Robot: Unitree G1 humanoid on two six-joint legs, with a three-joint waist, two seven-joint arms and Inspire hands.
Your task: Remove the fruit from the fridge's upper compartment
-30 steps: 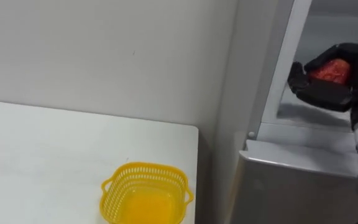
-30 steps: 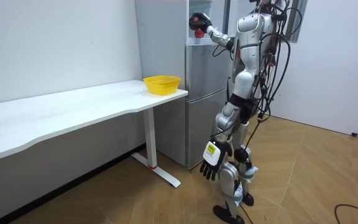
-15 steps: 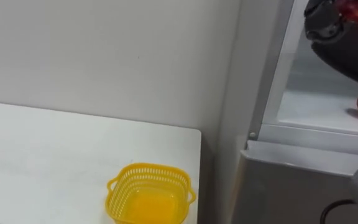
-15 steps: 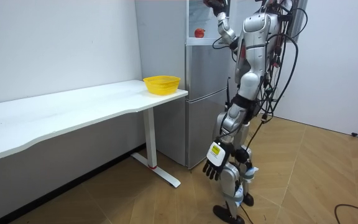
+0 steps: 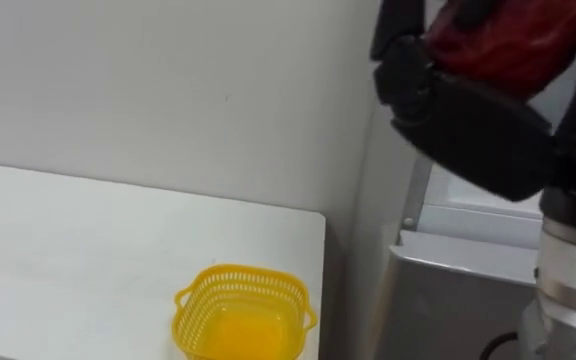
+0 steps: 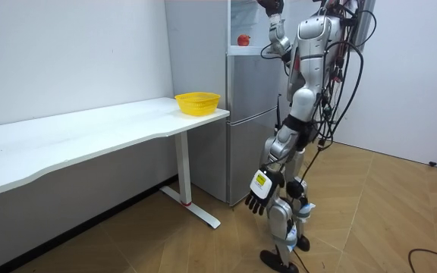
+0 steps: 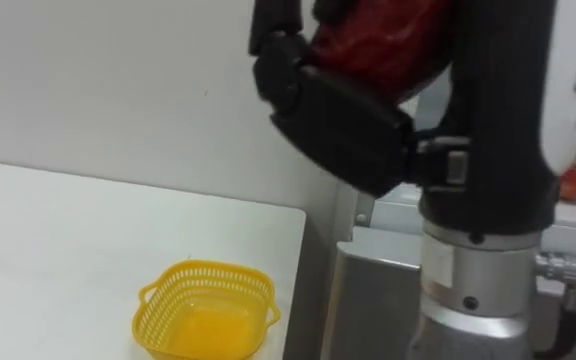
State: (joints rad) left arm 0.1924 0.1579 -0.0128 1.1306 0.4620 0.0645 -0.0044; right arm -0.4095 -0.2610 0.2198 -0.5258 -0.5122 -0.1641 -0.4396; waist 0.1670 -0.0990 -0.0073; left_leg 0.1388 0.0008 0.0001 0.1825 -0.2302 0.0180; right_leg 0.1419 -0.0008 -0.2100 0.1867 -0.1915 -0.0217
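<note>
Lifted nearer, right robot hand [image 5: 473,120], red fruit [image 5: 513,38] inside (curled round it)

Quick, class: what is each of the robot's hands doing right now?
Left hand: open, hanging by its thigh.
Right hand: shut on a red fruit.

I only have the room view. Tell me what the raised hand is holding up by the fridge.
Observer: In the eye views the right hand has its fingers curled round a red item. I cannot tell what kind of fruit it is.
Operator: Now check inside the yellow basket on the table.
Observer: The yellow basket holds nothing. Seen from above, its bottom is bare.
</note>
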